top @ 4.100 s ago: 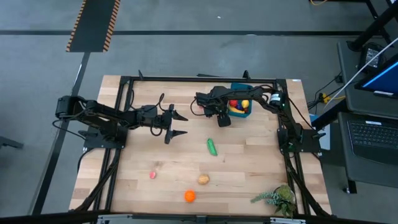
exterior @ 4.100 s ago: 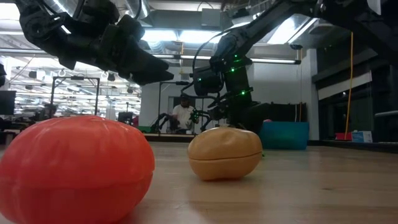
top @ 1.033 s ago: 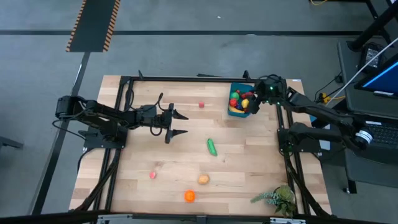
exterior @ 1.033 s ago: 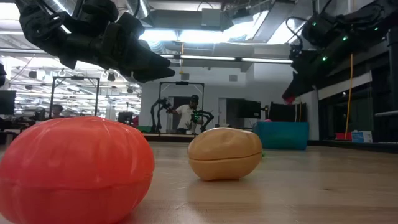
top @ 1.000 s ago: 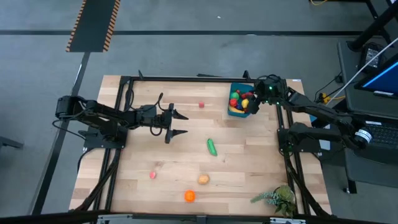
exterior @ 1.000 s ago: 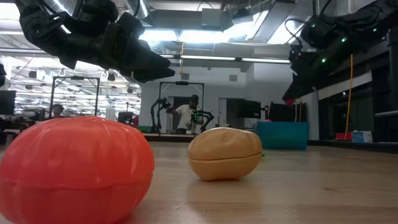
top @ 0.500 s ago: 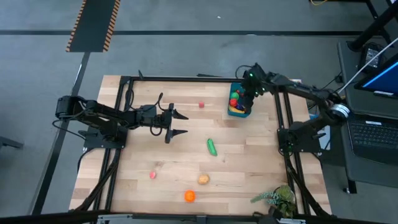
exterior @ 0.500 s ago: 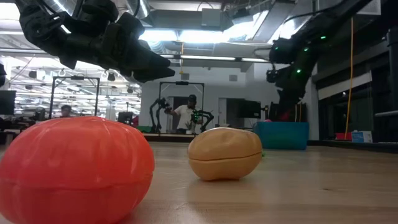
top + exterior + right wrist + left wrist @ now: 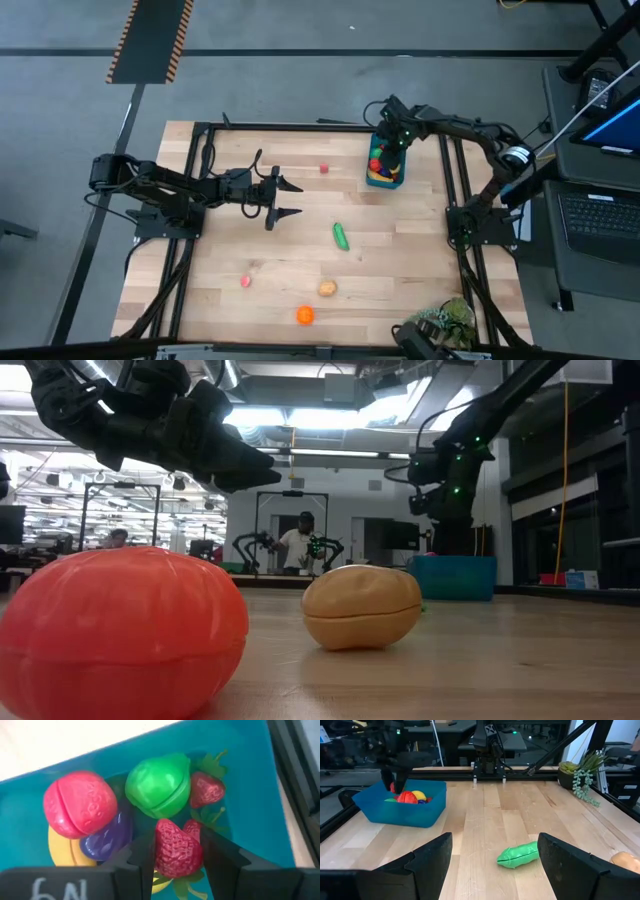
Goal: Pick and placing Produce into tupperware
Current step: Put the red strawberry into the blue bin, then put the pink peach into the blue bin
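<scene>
Moved: since the earlier frames the right arm had swung from the table's right edge to a spot over the tub; the small red piece seen on the bare wood far of centre was still there, and a strawberry now sat in the right gripper. The left arm had not shifted.
Right gripper (image 9: 177, 851): closed on the strawberry (image 9: 175, 849), hanging directly above the tub's interior.
Left gripper (image 9: 284, 199): open and empty, hovering over the left-centre of the table (image 9: 400, 260), idle.
Tub (image 9: 388, 180): blue, at the far right part of the table, already holding a pink piece (image 9: 80, 805), a green one (image 9: 159, 784), a purple one (image 9: 102, 840), a yellow one and more strawberries.
Loose produce: cucumber (image 9: 341, 236) near the table centre; the small red piece far of centre; a tan piece (image 9: 327, 288), an orange one (image 9: 304, 315) and a small pink one (image 9: 245, 282) towards the near edge.
Sprig (image 9: 445, 320): at the near right corner, not part of the job.
Step in hand: dropping the strawberry into the tub.
Doing it well: I judged the load was centred enough; a short descent before opening would help, since the pile was high and a drop from above could bounce out. Opening over the gap beside the green piece looked safest.
Next likely target: the cucumber, close to the tub.
</scene>
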